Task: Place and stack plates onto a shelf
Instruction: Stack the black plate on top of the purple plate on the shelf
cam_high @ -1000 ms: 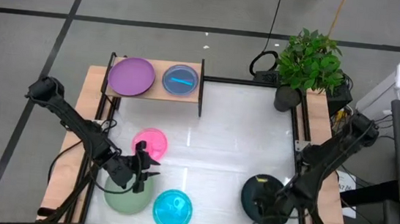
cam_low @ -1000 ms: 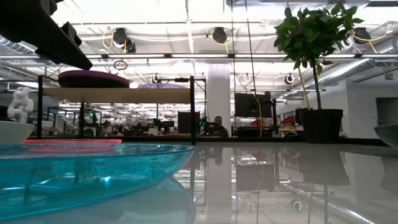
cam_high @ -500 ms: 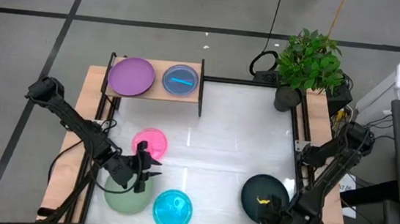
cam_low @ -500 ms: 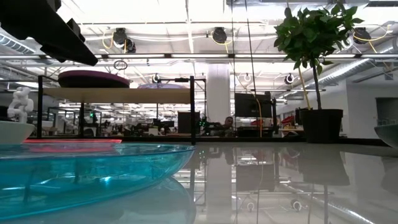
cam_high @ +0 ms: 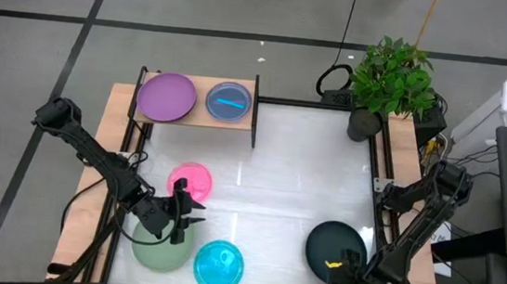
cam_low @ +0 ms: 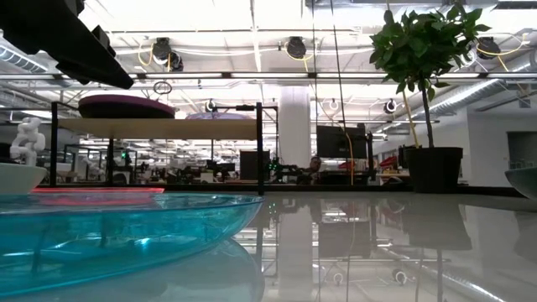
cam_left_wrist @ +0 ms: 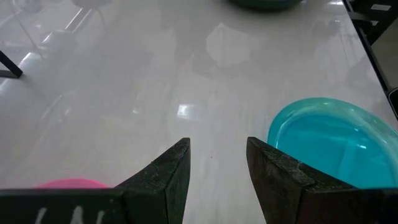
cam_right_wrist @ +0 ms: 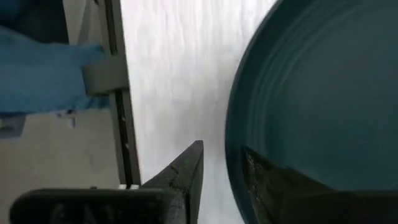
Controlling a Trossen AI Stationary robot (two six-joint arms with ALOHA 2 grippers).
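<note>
Black plate (cam_high: 333, 246) sits near-right on table (cam_high: 298, 165); right gripper (cam_high: 345, 272) at its near rim, fingers astride the edge w/ a narrow gap. Left gripper (cam_high: 192, 221) hangs open, empty, between pink plate (cam_high: 191, 177) and sage-green plate (cam_high: 158, 247). Purple plate (cam_high: 166, 95) + blue plate (cam_high: 229, 100) lie on shelf (cam_high: 195, 115), far left.

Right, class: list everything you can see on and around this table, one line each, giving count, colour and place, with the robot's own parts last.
Shelf: one, light wood on black posts, table's far left corner.
Purple plate: one, on the shelf's left half.
Blue plate: one, on the shelf's right half.
Pink plate: one, on the white table, left of centre.
Sage-green plate: one, near left, partly under the left arm.
Cyan plate: one, near edge, beside the green one.
Black plate: one, near right.
Potted plant: one, green, far right corner.
Left tool: open, empty, above the green plate's edge.
Right tool: straddling the black plate's near rim.
</note>
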